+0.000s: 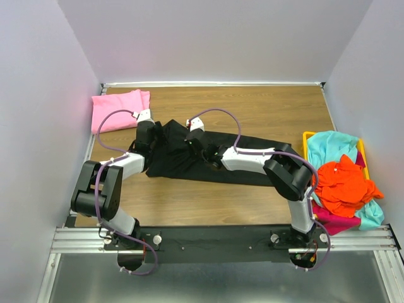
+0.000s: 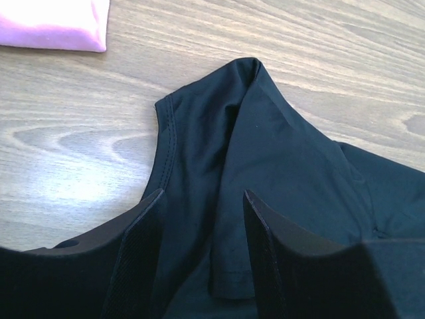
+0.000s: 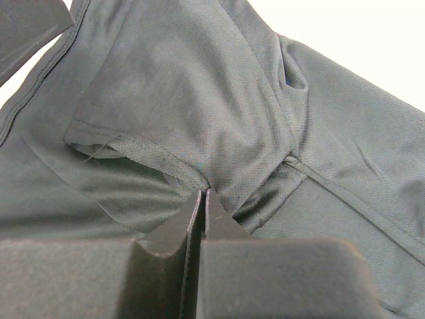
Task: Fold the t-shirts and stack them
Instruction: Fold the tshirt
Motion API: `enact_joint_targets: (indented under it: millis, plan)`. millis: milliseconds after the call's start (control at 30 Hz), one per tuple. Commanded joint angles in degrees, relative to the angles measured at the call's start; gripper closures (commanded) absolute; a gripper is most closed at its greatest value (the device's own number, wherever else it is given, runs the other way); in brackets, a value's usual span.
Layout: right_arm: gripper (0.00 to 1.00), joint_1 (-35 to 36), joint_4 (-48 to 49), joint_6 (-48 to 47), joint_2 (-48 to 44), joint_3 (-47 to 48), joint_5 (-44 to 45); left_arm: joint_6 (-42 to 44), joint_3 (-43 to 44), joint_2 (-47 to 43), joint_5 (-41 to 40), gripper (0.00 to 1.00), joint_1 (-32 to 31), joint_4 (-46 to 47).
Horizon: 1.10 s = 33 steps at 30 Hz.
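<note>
A black t-shirt (image 1: 202,161) lies spread across the middle of the table. A folded pink t-shirt (image 1: 118,108) lies at the back left; its corner also shows in the left wrist view (image 2: 53,23). My left gripper (image 2: 202,199) is open, its jaws straddling a fold of the black shirt (image 2: 265,146) near the shirt's left end (image 1: 146,136). My right gripper (image 3: 204,193) is shut on a pinch of the black shirt (image 3: 199,86) near a sleeve hem; it sits at the shirt's upper middle (image 1: 194,136).
A yellow bin (image 1: 307,136) at the right edge holds a heap of teal (image 1: 331,145), orange (image 1: 341,183) and magenta shirts. White walls enclose the table on three sides. A metal rail runs along the near edge.
</note>
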Motion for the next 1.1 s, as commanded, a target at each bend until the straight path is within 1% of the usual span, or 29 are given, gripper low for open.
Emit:
enact_joint_targets:
  millis: [0, 67, 100, 167, 200, 300, 400, 500, 700, 1067]
  plan:
    - [0.89, 0.6, -0.6, 1.0, 0.8, -0.1, -0.3, 1.0, 1.6, 0.6, 1.2, 0.42, 0.2, 0.4]
    - [0.87, 0.6, -0.6, 1.1, 0.7, 0.0, -0.3, 1.1, 1.6, 0.8, 1.3, 0.42, 0.2, 0.4]
    - [0.82, 0.6, -0.5, 1.1, 0.6, -0.1, -0.3, 1.1, 1.6, 0.8, 1.4, 0.42, 0.2, 0.4]
    - [0.78, 0.6, -0.7, 1.2, 0.5, -0.3, -0.4, 1.1, 1.6, 0.9, 1.4, 0.42, 0.2, 0.4]
    - [0.74, 0.6, -0.6, 1.1, 0.2, -0.5, -0.5, 1.1, 1.6, 0.9, 1.4, 0.43, 0.2, 0.4]
    - [0.69, 0.6, -0.7, 1.4, -0.1, -1.1, -0.4, 1.1, 1.8, 1.0, 1.5, 0.42, 0.2, 0.4]
    - [0.69, 0.6, -0.7, 1.4, 0.0, -1.2, -0.3, 1.1, 1.7, 1.1, 1.6, 0.43, 0.1, 0.4]
    - [0.72, 0.6, -0.6, 1.3, 0.6, -1.0, -1.0, 1.1, 1.7, 1.1, 1.8, 0.43, 0.2, 0.4]
    - [0.66, 0.6, -0.8, 1.3, 1.9, -1.0, -1.8, 1.2, 2.0, 1.8, 1.8, 0.43, 0.2, 0.3]
    - [0.65, 0.6, -2.3, 1.2, 3.4, -0.7, 0.1, 1.3, 2.1, 1.8, 1.9, 0.42, 0.2, 0.3]
